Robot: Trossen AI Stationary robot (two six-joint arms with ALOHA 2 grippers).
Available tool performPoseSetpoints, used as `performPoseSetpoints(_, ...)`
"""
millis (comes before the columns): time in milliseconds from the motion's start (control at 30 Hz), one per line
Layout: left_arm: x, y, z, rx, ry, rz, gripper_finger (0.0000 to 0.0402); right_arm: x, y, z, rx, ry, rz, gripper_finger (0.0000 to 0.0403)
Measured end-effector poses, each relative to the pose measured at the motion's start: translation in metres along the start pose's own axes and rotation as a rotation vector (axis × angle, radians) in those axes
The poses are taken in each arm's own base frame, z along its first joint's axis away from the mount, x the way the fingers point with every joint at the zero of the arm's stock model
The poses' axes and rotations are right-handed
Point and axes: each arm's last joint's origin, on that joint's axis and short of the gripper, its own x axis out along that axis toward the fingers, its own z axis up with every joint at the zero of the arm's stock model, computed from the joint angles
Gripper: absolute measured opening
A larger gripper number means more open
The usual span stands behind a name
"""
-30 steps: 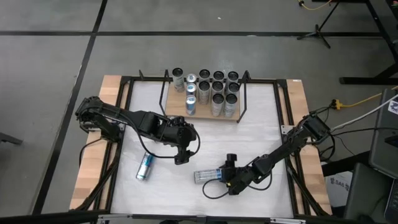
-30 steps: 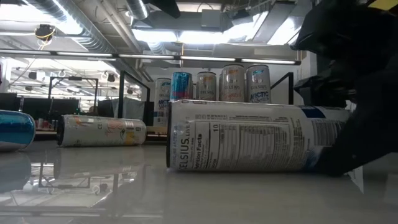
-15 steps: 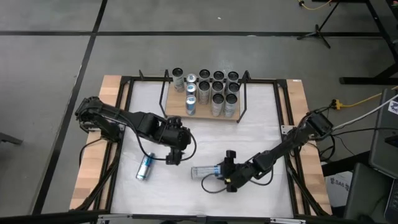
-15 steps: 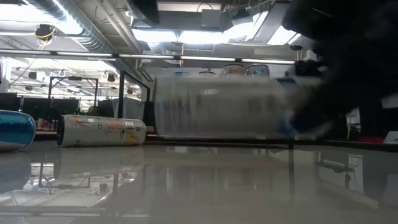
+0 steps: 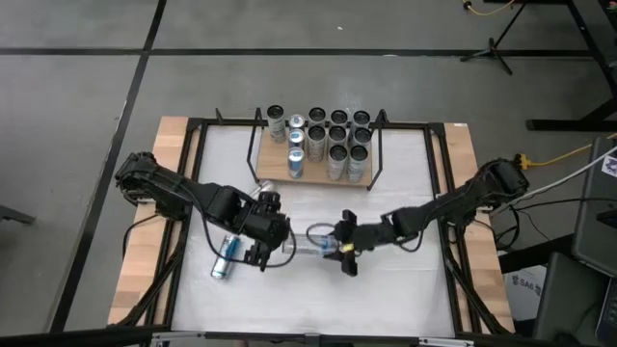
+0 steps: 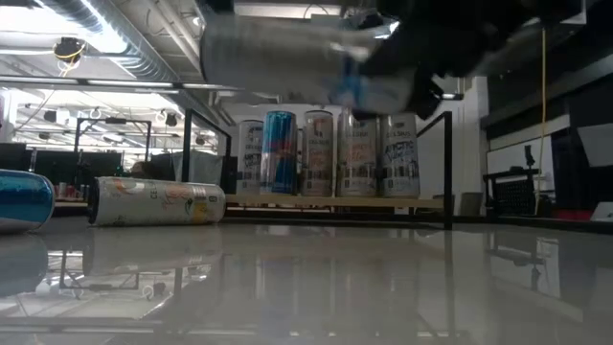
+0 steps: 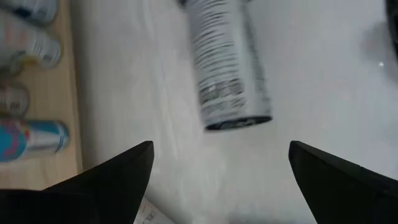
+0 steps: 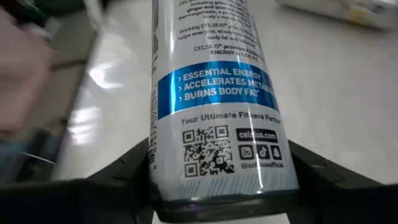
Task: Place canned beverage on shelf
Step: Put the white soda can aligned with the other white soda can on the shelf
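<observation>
My right gripper (image 5: 339, 247) is shut on a white and blue canned beverage (image 5: 316, 236) in mid-table, seen close in the right wrist view (image 8: 211, 93) and high up in the low view (image 6: 287, 57). The shelf (image 5: 273, 162), a wooden board in a black rod frame, stands at the table's far side with several cans upright on it. My left gripper (image 5: 258, 253) hangs open over the table just left of the held can, its fingers (image 7: 118, 171) around nothing. A blue can (image 5: 225, 256) lies on its side beside it. My right gripper pinches the can near one end (image 8: 217, 180), one finger on each side of its round wall. The fingers come from the table's right, slanting slightly down, and lie along the can. The can is lifted clear of the table, roughly level, its free end pointing toward the table's left.
A second can, white (image 6: 158, 201), lies on its side on the table beyond the blue one (image 6: 19, 199). The shelf's black upright loops (image 5: 378, 145) stand at its two ends. Bare white tabletop (image 5: 405, 183) lies between the held can and the shelf.
My right gripper has risen and gone toward the table's far edge, lifting the can off the table; the can stays level. My left gripper has shifted toward the table's left edge and rolled about its own axis, still open.
</observation>
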Motion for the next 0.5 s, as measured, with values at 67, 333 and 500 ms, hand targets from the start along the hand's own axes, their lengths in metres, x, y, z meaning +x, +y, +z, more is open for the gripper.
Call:
performPoseSetpoints(67, -0.001, -0.005, 0.0, 0.041, -0.016, -0.003, 0.0363, -0.002, -0.006, 0.01, 0.027, -0.027, 0.073, 0.0243)
performPoseSetpoints(333, -0.006, -0.019, -0.002, 0.134, -0.049, 0.075, 0.0363, -0.005, -0.027, 0.038, 0.104, -0.102, 0.319, 0.0244)
performPoseSetpoints(500, -0.008, -0.025, -0.003, 0.18, -0.055, 0.084, 0.0363, -0.005, -0.033, 0.041, 0.124, -0.103, 0.333, 0.0244)
